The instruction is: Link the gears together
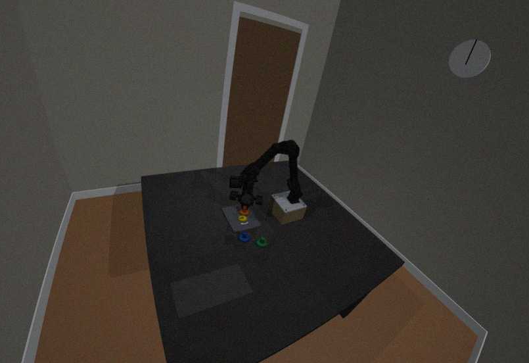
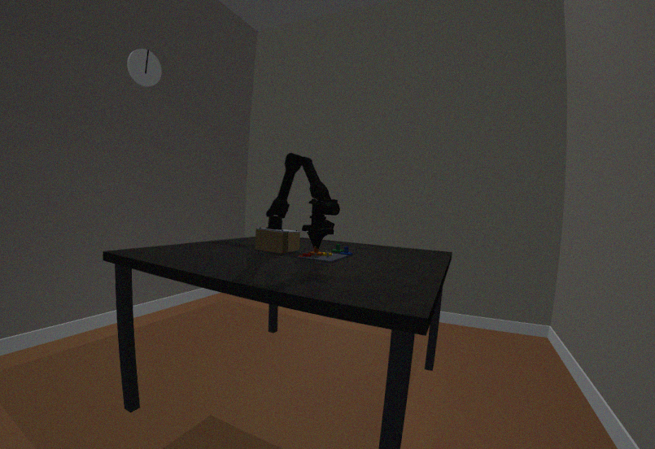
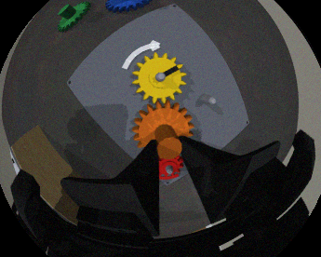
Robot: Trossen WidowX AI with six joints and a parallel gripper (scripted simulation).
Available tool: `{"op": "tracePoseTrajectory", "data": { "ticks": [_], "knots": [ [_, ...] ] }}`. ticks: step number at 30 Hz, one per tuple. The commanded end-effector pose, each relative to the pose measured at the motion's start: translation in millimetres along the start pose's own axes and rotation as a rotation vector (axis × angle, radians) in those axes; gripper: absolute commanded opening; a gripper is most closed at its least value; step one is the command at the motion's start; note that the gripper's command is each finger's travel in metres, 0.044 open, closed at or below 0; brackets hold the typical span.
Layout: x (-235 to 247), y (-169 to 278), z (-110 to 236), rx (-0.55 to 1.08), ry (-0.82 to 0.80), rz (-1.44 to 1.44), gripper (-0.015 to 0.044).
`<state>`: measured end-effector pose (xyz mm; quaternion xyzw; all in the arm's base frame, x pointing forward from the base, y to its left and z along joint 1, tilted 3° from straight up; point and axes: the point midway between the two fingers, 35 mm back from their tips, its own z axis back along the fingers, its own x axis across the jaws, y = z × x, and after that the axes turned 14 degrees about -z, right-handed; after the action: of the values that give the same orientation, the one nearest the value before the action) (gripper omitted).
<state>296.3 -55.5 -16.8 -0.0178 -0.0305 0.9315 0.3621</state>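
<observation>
Pinching the orange toothed gear [image 1: 244, 212] [image 2: 315, 251] [image 3: 162, 114] by its knob in the black two-finger gripper [image 1: 245, 207] [image 2: 316, 248] [image 3: 167, 142]; holding it over the grey board [image 1: 253, 224] [image 2: 333, 258] [image 3: 98, 76], between flat red [image 2: 306, 255] [image 3: 177, 164] and black-striped yellow gears [image 1: 242, 218] [image 2: 329, 254] [image 3: 149, 84], apparently aligning a single direction-preserving link.

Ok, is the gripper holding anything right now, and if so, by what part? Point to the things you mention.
Yes: the gripper [image 1: 245, 208] [image 2: 316, 247] [image 3: 167, 142] holds the orange gear [image 1: 244, 212] [image 2: 316, 251] [image 3: 162, 117] by the round knob standing up from its middle, pinched between the fingertips.

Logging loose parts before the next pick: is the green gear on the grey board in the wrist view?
No, the green gear stands on the table, outside the board's edge.
</observation>
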Motion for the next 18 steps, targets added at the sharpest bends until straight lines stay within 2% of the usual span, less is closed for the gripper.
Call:
{"op": "tracePoseTrajectory", "data": {
  "ticks": [1, 11, 16, 18],
  "knots": [
    [0.1, 0.5, -1.3, -0.001, -0.001, 0.056, 0.0000],
    [-0.9, -0.3, -3.9, -0.001, -0.001, 0.046, 0.0000],
    [-0.6, -0.2, -1.8, -0.001, -0.001, -0.006, 0.0131],
    [-0.4, -0.1, -0.3, -0.001, -0.001, -0.042, 0.0140]
  ]
}}
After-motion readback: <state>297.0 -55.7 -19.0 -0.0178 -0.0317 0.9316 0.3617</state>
